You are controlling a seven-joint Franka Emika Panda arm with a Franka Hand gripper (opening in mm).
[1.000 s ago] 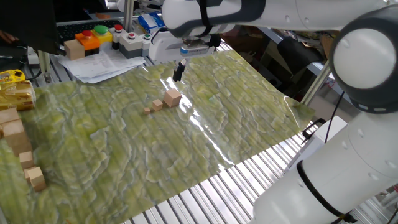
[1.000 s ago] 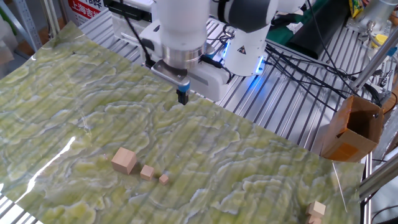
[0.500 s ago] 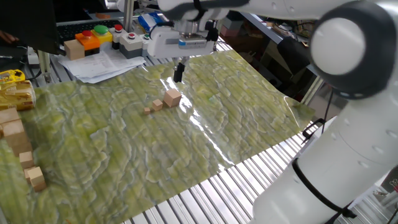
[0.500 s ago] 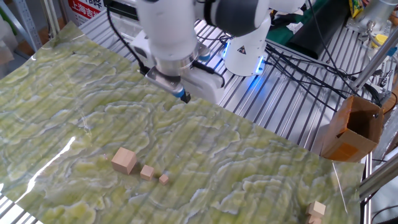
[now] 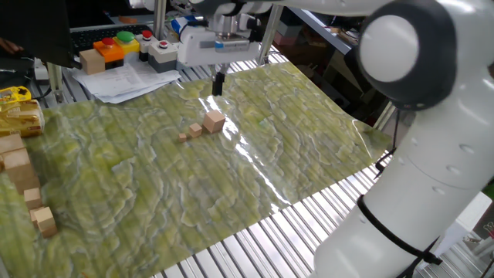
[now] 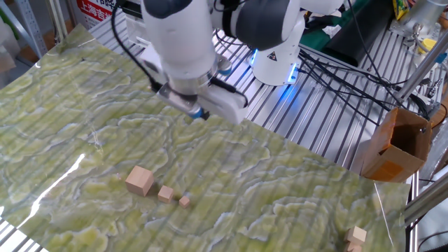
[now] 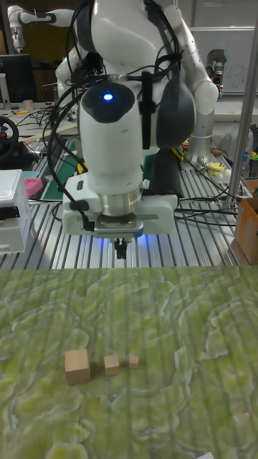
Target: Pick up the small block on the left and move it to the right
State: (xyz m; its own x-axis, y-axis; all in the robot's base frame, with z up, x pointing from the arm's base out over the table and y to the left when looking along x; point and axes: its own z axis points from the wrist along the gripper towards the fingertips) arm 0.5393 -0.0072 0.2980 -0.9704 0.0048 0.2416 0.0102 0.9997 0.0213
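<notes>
The small block is a light-tan wooden cube lying on the green patterned mat. It also shows as the small block and the small block. My gripper hangs above the mat's far edge, behind the block and well apart from it. Its dark fingers are pressed together with nothing between them. The same gripper sits above and right of the block in the other fixed view, and in the tall view the gripper hovers over the mat's back edge.
Two larger cubes lie in a row beside the small block. Longer stacked wooden blocks stand at the mat's left end. A button box and papers lie behind. A cardboard box stands off the mat.
The gripper has drifted back toward the mat's far edge, away from the block, and the wrist has turned. The blocks have not moved.
</notes>
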